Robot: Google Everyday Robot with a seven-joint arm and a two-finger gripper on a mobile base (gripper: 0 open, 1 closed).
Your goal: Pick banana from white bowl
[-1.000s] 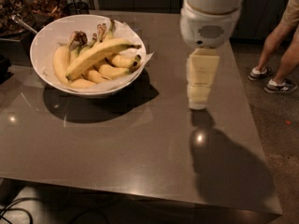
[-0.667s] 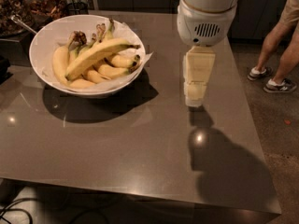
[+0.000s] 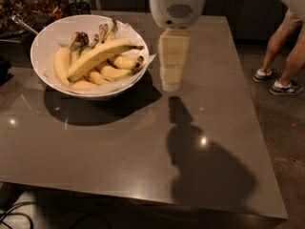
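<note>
The white bowl [image 3: 45, 44], lined with crinkled white paper, stands at the back left of the dark table. The long single yellow banana [image 3: 97, 57] lies diagonally on top of several shorter bananas in it, dark stem pointing right. My gripper [image 3: 170, 82] hangs from the white arm above the table just to the right of the bowl, fingers pointing down, apart from the bowl and the banana. It holds nothing.
The dark table [image 3: 119, 147] stretches toward the front and right, with its right edge near a standing person's legs and shoes [image 3: 281, 66]. A dark container with food [image 3: 28, 8] stands at the back left behind the bowl.
The gripper and arm have moved left, closer to the bowl. The bowl and the bananas have not moved.
</note>
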